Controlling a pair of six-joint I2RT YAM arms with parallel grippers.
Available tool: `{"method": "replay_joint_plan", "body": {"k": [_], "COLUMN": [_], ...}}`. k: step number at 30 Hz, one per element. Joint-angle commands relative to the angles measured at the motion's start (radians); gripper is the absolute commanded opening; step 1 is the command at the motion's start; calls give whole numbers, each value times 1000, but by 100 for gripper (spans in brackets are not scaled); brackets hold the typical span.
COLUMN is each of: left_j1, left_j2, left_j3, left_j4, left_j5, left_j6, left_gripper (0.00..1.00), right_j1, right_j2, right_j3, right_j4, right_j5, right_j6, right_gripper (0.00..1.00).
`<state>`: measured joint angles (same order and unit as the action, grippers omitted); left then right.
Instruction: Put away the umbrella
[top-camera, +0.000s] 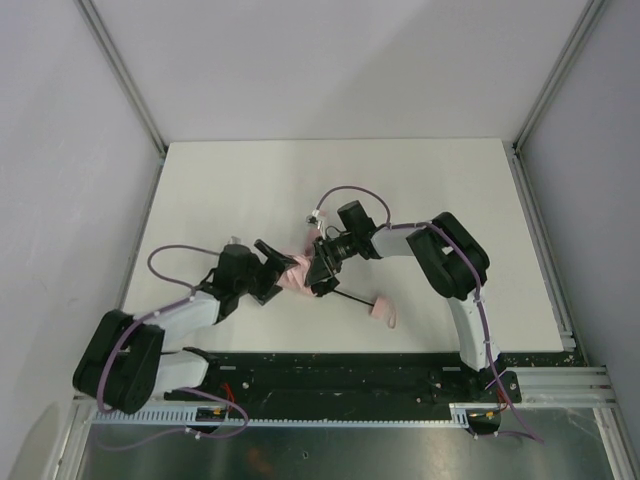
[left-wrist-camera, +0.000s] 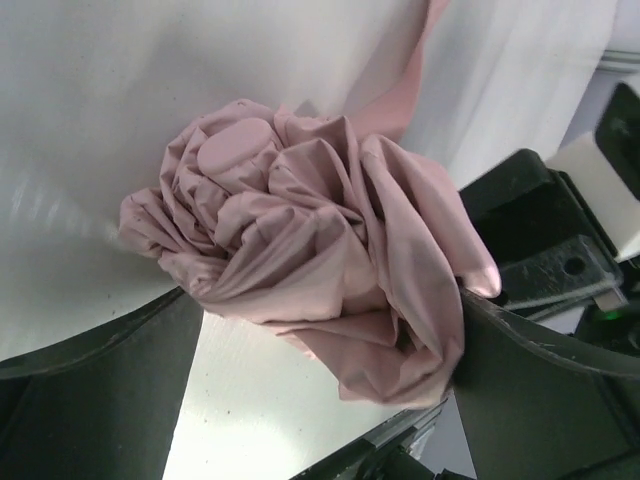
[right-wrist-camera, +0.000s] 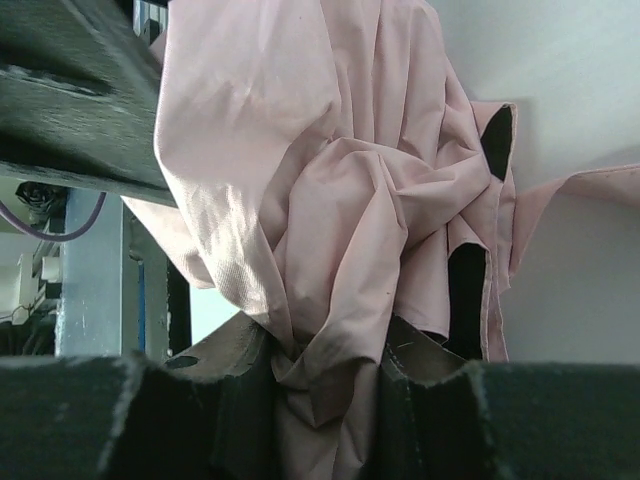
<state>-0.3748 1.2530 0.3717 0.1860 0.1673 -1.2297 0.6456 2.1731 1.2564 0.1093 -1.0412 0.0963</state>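
Fabric of the umbrella (top-camera: 298, 272) lies bunched in a loose pink wad on the table (top-camera: 400, 190), to the left of its own handle (top-camera: 381, 306) in the top view. The thin black shaft (top-camera: 352, 297) joins the wad to the handle. The handle rests flat with its loop strap beside it, well apart from both tools.

Up close, the canopy (left-wrist-camera: 310, 280) is a crumple of folds rather than a tidy roll. A narrow pink strip (left-wrist-camera: 400, 90) trails off the wad on the side away from the camera, and it looks unfastened.

On the handle's side of the wad, the right gripper (right-wrist-camera: 325, 375) has its fingers pressed together on a gathered fold of cloth, and the umbrella (right-wrist-camera: 330, 200) rises from that pinch. From above, this gripper (top-camera: 322, 272) sits right against the fabric.

On the side of the wad farthest from the handle, the left gripper (left-wrist-camera: 330, 335) stands spread wide, one finger on each flank of the bundle. It grips nothing, though its right finger seems to brush the cloth. The top view shows the same, with the left gripper (top-camera: 283, 275) open around the pink mass.

The task looks about midway to me. The canopy is down and gathered. The shaft appears to be drawn out, the folds are not wound snug and the strip is not wrapped round. What seems left is tightening the bundle, closing it and pushing the shaft home.
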Motion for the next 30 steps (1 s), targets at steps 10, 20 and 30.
{"method": "replay_joint_plan", "body": {"k": [10, 20, 30], "left_j1": [20, 21, 12], "left_j2": [-143, 52, 130], "left_j3": [162, 388, 326], "left_j4": [-295, -524, -554], "left_j5": [43, 10, -23], "left_j6": [-98, -66, -81], "left_gripper": [99, 99, 98], "right_j1": [10, 27, 34], "right_j2": [56, 43, 43], "right_j3": [-42, -41, -39], "right_j4": [-201, -224, -234], "right_j5": [168, 202, 216], "right_j6": [-78, -92, -94], "right_gripper": [0, 0, 0]}}
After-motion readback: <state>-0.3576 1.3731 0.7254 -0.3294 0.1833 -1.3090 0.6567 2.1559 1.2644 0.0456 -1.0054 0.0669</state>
